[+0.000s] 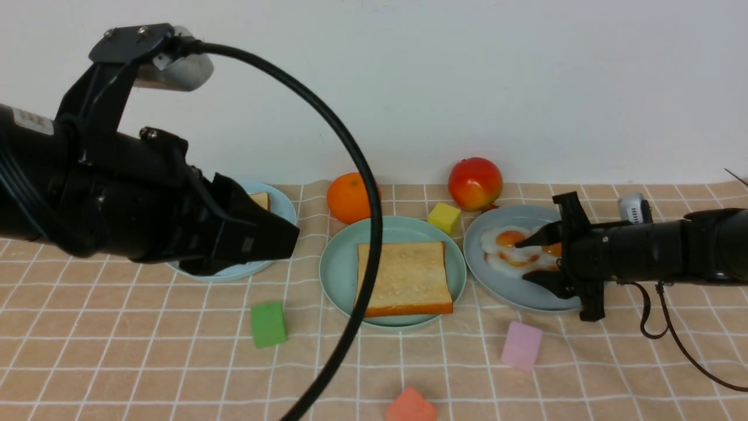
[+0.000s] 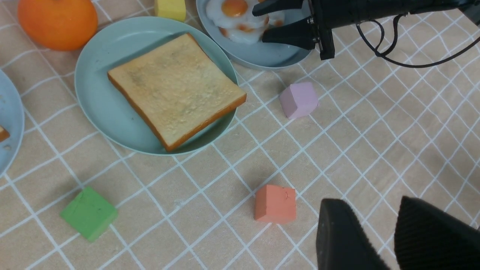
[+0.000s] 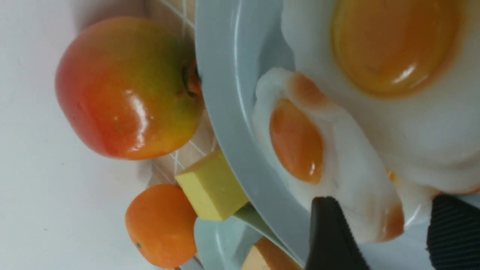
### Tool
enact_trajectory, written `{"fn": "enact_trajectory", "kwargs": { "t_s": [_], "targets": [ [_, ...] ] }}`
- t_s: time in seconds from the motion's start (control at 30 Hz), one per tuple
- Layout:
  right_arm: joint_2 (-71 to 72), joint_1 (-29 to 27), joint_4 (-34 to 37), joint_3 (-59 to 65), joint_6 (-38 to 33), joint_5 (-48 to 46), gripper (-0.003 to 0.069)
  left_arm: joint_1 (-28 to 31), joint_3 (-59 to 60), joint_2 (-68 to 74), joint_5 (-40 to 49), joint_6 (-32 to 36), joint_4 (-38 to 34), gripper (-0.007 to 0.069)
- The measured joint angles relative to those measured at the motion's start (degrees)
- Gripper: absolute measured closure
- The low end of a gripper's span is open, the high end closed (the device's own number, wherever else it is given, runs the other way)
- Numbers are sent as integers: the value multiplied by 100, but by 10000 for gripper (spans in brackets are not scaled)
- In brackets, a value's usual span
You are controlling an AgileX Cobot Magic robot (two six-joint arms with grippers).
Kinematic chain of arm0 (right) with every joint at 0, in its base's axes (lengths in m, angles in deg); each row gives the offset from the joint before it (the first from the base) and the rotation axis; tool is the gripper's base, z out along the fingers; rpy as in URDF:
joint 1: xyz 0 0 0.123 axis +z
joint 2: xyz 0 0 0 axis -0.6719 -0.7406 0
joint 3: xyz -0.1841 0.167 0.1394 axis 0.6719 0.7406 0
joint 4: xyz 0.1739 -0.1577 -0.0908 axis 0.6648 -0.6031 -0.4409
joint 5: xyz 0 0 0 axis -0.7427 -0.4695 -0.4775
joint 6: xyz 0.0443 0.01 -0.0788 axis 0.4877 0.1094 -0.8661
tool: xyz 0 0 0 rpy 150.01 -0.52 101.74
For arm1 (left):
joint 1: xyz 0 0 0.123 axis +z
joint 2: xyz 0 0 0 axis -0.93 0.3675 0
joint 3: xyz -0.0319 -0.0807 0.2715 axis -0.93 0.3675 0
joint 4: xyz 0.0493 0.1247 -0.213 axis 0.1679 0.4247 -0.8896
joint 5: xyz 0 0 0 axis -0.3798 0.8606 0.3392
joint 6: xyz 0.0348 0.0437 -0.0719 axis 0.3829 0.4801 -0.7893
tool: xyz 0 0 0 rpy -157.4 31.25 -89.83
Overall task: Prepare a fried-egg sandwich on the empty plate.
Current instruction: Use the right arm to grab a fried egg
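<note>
Currently the right end effector [image 1: 522, 262] sits low over the grey-blue round plastic plate [image 1: 508, 295], its black fingers well parted. The edge of a pile of wavy white toy fried eggs with orange yolks [image 1: 507, 245] lies between them, and I cannot tell whether the pads touch it. The left end effector [image 2: 392, 240] hangs raised above the table [image 1: 146, 356], fingers slightly apart and empty. Between the arms, the mint-green round plastic plate [image 1: 336, 269] carries one square toy toast slice with a pale golden face and orange-brown crust [image 1: 405, 278], lying flat. A second toast slice [image 1: 261, 200] shows only a corner on the pale sky-blue plate [image 1: 285, 211], behind the left arm. A small yellow block [image 1: 444, 218] sits between the mint-green and grey-blue plates, with a round orange [image 1: 346, 197] and a red-yellow fruit [image 1: 475, 183] behind.
</note>
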Motion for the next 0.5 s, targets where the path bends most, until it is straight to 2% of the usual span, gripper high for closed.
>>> {"fn": "enact_trajectory", "kwargs": {
  "t_s": [0.43, 0.5],
  "targets": [
    [-6, 0, 17, -149, -225, 184, 291, 0, 0, 0, 4, 0, 6, 386],
    [-6, 0, 17, -149, -320, 235, 309, 0, 0, 0, 4, 0, 6, 386]
  ]
}}
